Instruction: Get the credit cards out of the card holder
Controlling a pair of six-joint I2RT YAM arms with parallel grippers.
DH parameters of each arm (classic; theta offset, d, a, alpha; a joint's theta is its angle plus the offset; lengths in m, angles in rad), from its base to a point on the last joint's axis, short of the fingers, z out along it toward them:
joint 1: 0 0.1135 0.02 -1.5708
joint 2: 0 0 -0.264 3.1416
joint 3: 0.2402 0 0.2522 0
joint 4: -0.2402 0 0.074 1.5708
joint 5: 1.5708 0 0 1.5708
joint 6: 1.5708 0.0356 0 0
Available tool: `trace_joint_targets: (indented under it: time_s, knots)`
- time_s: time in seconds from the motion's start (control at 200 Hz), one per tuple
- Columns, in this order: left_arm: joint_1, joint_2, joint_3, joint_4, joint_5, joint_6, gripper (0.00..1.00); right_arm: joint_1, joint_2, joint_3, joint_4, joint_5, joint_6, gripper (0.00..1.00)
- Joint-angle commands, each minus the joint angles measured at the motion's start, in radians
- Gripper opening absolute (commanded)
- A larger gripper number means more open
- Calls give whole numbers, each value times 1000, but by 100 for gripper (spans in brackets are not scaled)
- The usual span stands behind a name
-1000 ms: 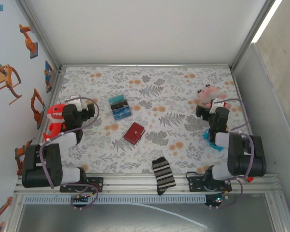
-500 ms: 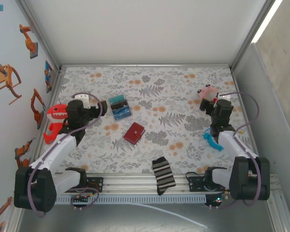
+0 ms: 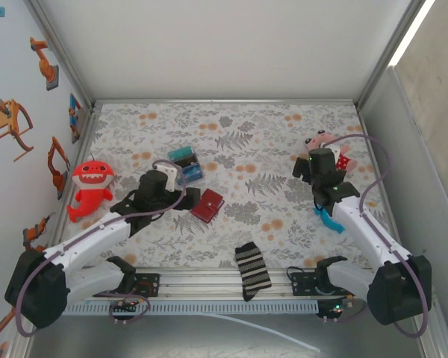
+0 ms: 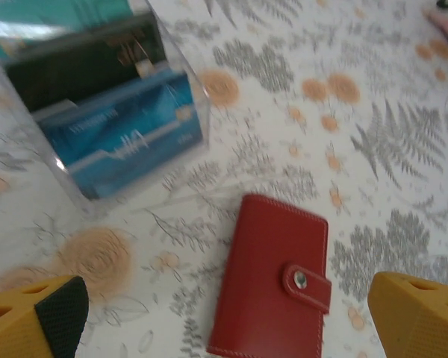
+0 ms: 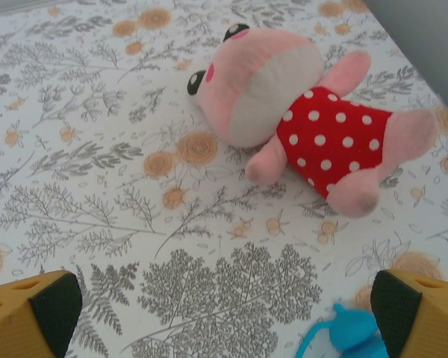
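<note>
Just left of the card holder [image 4: 272, 280], the left end effector [image 4: 228, 321] hangs with its yellow fingers [image 4: 37, 317] spread wide, holding nothing. The card holder lies flat on the floral bench [image 3: 284, 134], folded shut with its red tab snapped down, so its contents are hidden. Just beyond the card holder, to its far-left, stands a clear box [image 4: 112, 127] holding three flat packs on edge in a row: teal farthest, black in the middle, blue nearest the card holder. Well right of the card holder, the right end effector [image 5: 224, 313] is also wide open and empty, with a pink plush [image 5: 299, 112] in red spotted clothes ahead of it and a blue object [image 5: 343, 339] by its right finger. Nearer than the card holder, a striped sock [image 3: 252, 270] lies at the bench's front edge. A red shark toy [image 3: 88, 186] lies far to its left.
</note>
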Motion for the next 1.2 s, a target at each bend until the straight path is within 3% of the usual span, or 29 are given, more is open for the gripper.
trace_joint_targets:
  time_s: [0.0,0.205,0.511,0.937,1.192]
  knots:
    - [-65,68,44,-63,-6,2,97,29,11,41,-136,34,95,99]
    - [-146,213,150,-165,-4,73,97,50,16,32,-148,25,149,100]
    - [-170,368,256,-270,-15,150,97,71,2,51,-199,39,172,99]
    - [-207,459,300,-284,-25,161,97,79,-33,23,-228,51,200,99]
    - [-206,477,305,-285,-102,133,97,78,-29,14,-221,49,200,99]
